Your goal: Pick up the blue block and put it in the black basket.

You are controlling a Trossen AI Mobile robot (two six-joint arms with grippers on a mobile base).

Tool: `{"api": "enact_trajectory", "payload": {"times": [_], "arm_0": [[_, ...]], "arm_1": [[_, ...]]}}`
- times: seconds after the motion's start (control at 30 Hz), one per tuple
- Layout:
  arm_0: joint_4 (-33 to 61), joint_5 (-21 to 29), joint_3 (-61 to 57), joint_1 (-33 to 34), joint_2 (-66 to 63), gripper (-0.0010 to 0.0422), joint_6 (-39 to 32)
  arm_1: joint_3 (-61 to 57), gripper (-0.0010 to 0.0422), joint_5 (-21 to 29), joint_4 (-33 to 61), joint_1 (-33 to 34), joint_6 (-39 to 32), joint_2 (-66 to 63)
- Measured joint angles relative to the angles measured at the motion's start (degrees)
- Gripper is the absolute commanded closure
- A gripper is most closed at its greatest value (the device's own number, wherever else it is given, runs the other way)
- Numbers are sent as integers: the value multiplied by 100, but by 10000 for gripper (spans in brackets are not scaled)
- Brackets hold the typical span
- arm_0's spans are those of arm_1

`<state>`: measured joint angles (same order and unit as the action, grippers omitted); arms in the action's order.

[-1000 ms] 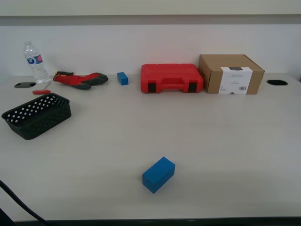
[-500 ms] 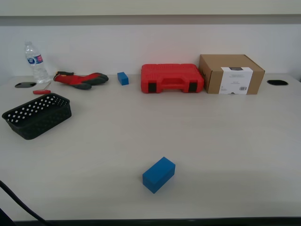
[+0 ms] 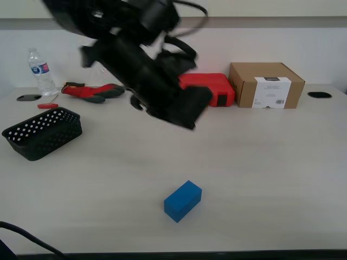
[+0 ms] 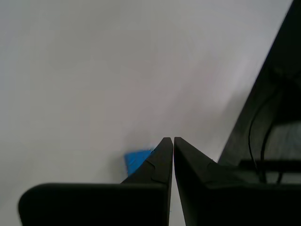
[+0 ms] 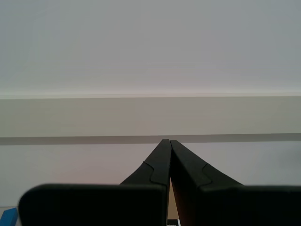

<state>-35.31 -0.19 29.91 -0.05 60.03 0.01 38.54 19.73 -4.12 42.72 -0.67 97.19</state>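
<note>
bench (image 3: 260, 162) seen bare in its middle | an arm (image 3: 146, 70) (blurred) is held above it | black basket (image 3: 43, 132) at exterior view's left | blue block (image 3: 182, 201) lying near front edge | first hand (image 4: 170, 141) clenched, empty | second hand (image 5: 167, 142) clenched, empty

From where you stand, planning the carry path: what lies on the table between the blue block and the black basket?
Nothing: in the exterior view the table between the blue block and the black basket is bare.
</note>
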Motion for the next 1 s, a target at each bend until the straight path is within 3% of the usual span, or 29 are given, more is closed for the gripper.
{"api": "enact_trajectory", "payload": {"times": [0.1, 0.23, 0.3, 0.4, 0.53, 0.63, 0.87, 1.0], "arm_0": [[4, -4, 0, 0, 0, 413, 0], [7, -2, 0, 0, 0, 413, 0], [7, -2, 0, 2, 0, 413, 0], [9, -4, 0, 0, 0, 413, 0], [11, -2, 0, 2, 0, 413, 0], [9, -2, 0, 4, 0, 413, 0], [13, -4, 0, 4, 0, 413, 0], [13, -9, 0, 0, 0, 413, 0]], "arm_1": [[975, 413, -177, 1051, 271, -407, 872], [2118, 413, -232, 1226, 273, -501, 1705], [2612, 413, -264, 1432, 271, -874, 2122], [3202, 413, -286, 2096, 278, -1331, 2889], [3668, 413, -221, 2927, 278, -1388, 3823], [3783, 412, 15, 3176, 264, -1386, 4048], [4177, 412, 103, 4677, 273, -1700, 3926], [4210, 411, 142, 4977, 271, -1777, 3932]]}}
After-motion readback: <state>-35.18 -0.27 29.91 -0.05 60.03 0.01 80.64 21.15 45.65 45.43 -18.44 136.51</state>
